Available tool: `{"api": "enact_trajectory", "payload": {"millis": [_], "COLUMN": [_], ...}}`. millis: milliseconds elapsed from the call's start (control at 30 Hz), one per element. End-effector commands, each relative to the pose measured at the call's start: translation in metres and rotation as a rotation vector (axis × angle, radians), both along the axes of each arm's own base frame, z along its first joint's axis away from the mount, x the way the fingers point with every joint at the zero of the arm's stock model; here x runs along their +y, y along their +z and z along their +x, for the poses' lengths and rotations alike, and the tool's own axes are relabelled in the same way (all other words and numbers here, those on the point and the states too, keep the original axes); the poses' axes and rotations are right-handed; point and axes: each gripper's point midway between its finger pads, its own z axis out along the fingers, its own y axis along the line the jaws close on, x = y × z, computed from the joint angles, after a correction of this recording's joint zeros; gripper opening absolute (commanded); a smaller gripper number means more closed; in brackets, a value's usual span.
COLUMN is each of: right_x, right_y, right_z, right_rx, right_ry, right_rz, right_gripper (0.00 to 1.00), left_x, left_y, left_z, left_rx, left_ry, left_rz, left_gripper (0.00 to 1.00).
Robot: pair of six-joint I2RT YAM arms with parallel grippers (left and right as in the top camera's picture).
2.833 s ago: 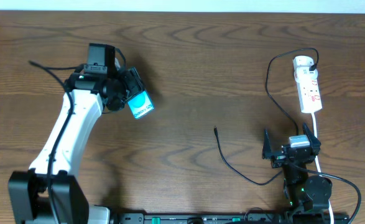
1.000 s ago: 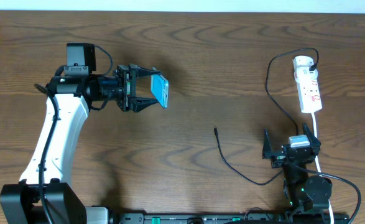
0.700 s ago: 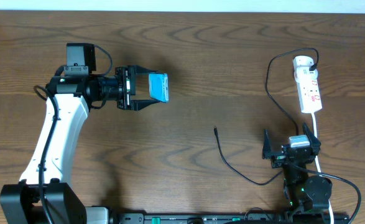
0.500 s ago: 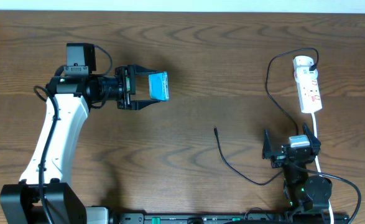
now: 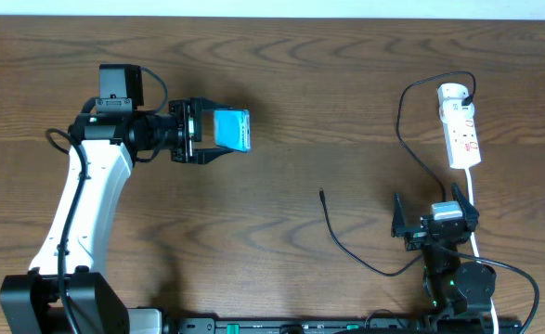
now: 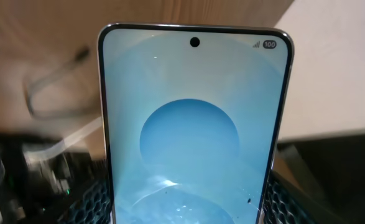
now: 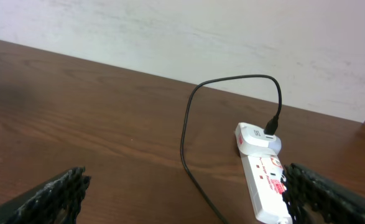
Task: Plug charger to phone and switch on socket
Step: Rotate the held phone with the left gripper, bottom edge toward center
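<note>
Phone [image 5: 233, 129]: clamped in the left gripper [image 5: 226, 130] over the left of the table [image 5: 346, 93], screen-up, tilted slightly within the last second, well apart from the charger [image 5: 344, 247]; right gripper [image 5: 430, 202] wide open, empty, near the socket [image 5: 460, 130]; plugging not begun.

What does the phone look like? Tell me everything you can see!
The flat rectangular smartphone with a glowing light-blue screen has rounded corners and a thin shiny frame. Its screen shows a darker blue circle, a black camera dot at the top and a battery badge in one corner. The left end effector grips its lower end between black textured pads, holding it off the wooden table.
</note>
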Motion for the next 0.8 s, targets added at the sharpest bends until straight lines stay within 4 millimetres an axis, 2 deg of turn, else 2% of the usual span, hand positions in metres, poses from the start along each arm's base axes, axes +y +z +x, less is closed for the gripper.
{"api": "enact_trajectory", "payload": {"millis": [0, 100, 167, 333, 600, 767], "right_x": [-0.002, -0.002, -0.002, -0.002, -0.002, -0.002], "right_y": [-0.001, -0.001, -0.001, -0.001, -0.001, 0.000], "right_z": [0.000, 0.000, 0.000, 0.000, 0.000, 0.000], "right_rx": [0.001, 0.001, 0.001, 0.001, 0.001, 0.000], "right_ry": [-0.009, -0.009, -0.009, -0.009, -0.009, -0.009], "right_rz": [0.014, 0.015, 0.015, 0.015, 0.015, 0.013], "right_gripper": [0.99, 0.99, 0.99, 0.99, 0.99, 0.99], "left_x": [0.024, 0.045, 0.068, 0.103, 0.111, 0.112], "left_y": [-0.013, -0.035, -0.054, -0.076, -0.086, -0.086], "left_z": [0.009, 0.004, -0.005, -0.025, -0.033, -0.033], "left_rx": [-0.119, -0.063, 0.010, 0.109, 0.111, 0.112], "left_ry": [0.013, 0.051, 0.085, 0.111, 0.088, 0.099], "left_rz": [0.224, 0.379, 0.541, 0.815, 0.995, 1.012], "left_gripper": [0.07, 0.07, 0.07, 0.07, 0.08, 0.07]}}
